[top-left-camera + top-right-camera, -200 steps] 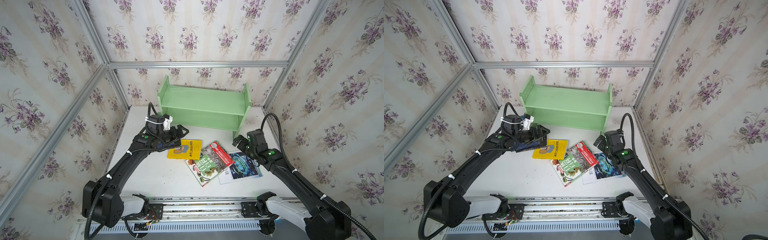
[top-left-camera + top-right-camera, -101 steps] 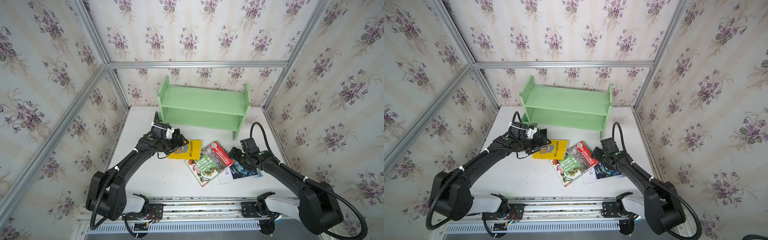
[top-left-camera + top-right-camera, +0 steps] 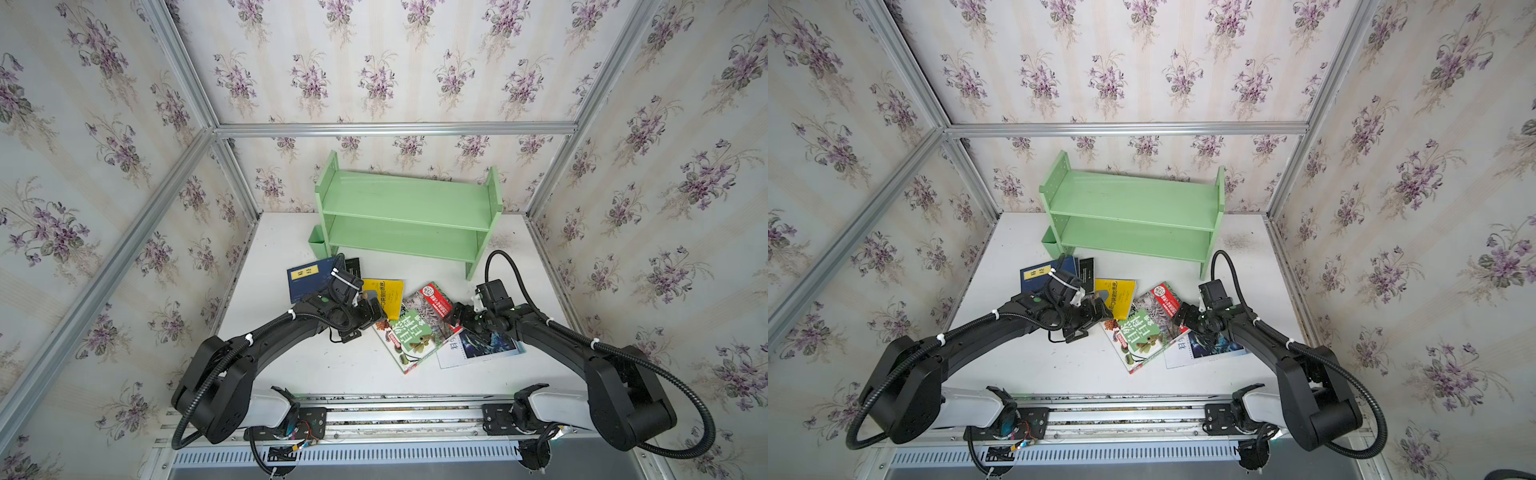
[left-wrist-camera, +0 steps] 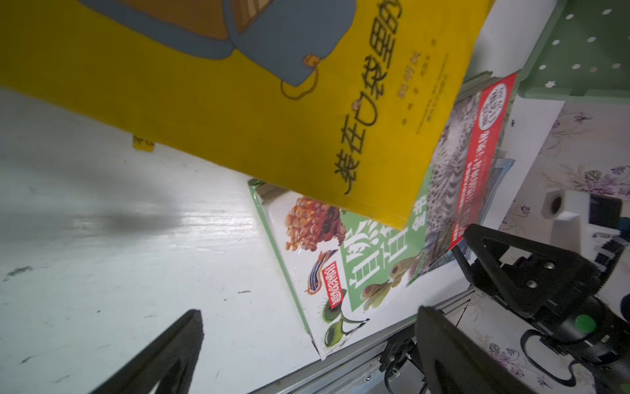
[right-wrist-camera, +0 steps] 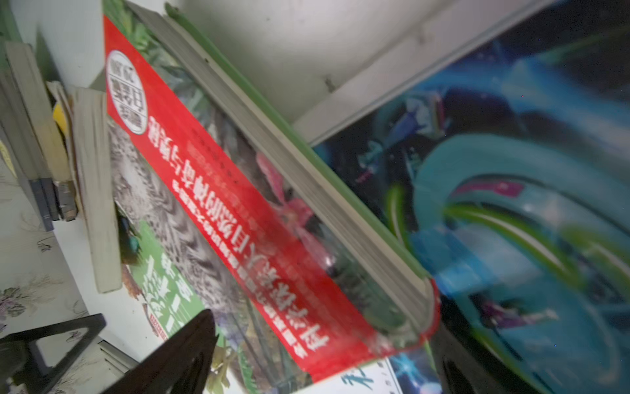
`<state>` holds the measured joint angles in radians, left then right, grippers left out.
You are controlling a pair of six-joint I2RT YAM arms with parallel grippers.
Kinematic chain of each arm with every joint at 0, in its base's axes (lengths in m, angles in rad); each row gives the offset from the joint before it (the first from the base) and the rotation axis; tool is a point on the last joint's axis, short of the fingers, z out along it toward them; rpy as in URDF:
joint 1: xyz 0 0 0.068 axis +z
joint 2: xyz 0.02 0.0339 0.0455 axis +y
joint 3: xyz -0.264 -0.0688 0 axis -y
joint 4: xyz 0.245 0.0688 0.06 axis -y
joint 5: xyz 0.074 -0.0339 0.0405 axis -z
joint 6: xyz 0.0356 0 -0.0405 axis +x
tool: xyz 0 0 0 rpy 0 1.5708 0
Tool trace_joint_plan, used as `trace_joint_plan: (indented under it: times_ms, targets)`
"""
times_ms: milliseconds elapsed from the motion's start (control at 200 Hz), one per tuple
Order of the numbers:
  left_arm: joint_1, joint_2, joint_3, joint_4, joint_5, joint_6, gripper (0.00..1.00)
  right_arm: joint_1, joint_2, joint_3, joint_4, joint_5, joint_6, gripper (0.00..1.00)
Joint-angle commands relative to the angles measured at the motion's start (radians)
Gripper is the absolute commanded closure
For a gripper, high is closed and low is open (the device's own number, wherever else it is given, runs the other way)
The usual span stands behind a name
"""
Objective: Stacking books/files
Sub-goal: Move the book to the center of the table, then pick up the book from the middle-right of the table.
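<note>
Navy books [image 3: 307, 278] lie stacked far left on the bench [image 3: 332, 365]. Left jaws spread, empty, beside yellow book [image 3: 384, 293]. It overlaps nature book [image 3: 415, 336], which overlaps blue-swirl book [image 3: 492, 347]. Right jaws spread, empty, at nature book's right edge. Risk: lifting it likely drags both neighbours askew.

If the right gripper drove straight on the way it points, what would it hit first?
Probably the red-banded corner of the green-and-red nature book, lying just ahead between the open jaws of the right gripper, atop the blue-swirl book. Depth is hard to judge.
</note>
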<state>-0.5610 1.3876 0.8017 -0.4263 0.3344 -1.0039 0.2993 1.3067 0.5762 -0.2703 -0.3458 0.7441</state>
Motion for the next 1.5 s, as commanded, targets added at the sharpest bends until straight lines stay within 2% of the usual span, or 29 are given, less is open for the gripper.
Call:
trace_joint_plan:
  times_ms: [0, 105, 340, 560, 660, 750, 835, 954, 984, 1174, 1329, 1494]
  targets:
    - [-0.014, 0.011, -0.019, 0.054, -0.027, -0.080, 0.00, 0.006, 0.050, -0.002, 0.148, -0.101, -0.007, 0.04]
    - [-0.017, -0.001, -0.038, 0.083, -0.046, -0.110, 0.00, 0.041, 0.101, 0.045, 0.216, -0.134, -0.003, 0.06]
    - [-0.017, -0.064, -0.063, 0.103, -0.094, -0.125, 0.00, 0.201, 0.252, 0.198, 0.374, -0.156, 0.017, 0.06]
    - [-0.017, -0.122, -0.078, 0.111, -0.133, -0.097, 0.00, 0.218, 0.375, 0.228, 0.596, -0.210, 0.099, 0.07]
    - [-0.019, -0.145, -0.072, 0.119, -0.129, -0.056, 0.00, 0.218, 0.395, 0.251, 0.622, -0.239, 0.095, 0.07]
    - [-0.026, -0.150, -0.061, 0.127, -0.125, -0.016, 0.00, 0.216, 0.351, 0.267, 0.540, -0.193, 0.035, 0.07]
    - [-0.048, -0.185, -0.044, 0.133, -0.129, 0.020, 0.00, 0.212, 0.273, 0.286, 0.391, -0.098, -0.052, 0.07]
    - [-0.101, -0.166, -0.001, 0.142, -0.136, 0.060, 0.00, 0.176, 0.159, 0.289, 0.205, 0.036, -0.126, 0.07]
    - [-0.118, -0.121, 0.013, 0.145, -0.140, 0.070, 0.00, 0.161, 0.131, 0.284, 0.165, 0.061, -0.133, 0.07]
    - [-0.220, 0.039, 0.155, 0.151, -0.130, 0.140, 0.00, -0.027, -0.028, 0.229, -0.076, 0.182, -0.121, 0.05]
    - [-0.283, 0.170, 0.284, 0.151, -0.134, 0.170, 0.01, -0.224, -0.121, 0.193, -0.251, 0.214, -0.112, 0.05]
    - [-0.353, 0.320, 0.445, 0.150, -0.161, 0.190, 0.00, -0.335, -0.170, 0.172, -0.423, 0.280, -0.094, 0.04]
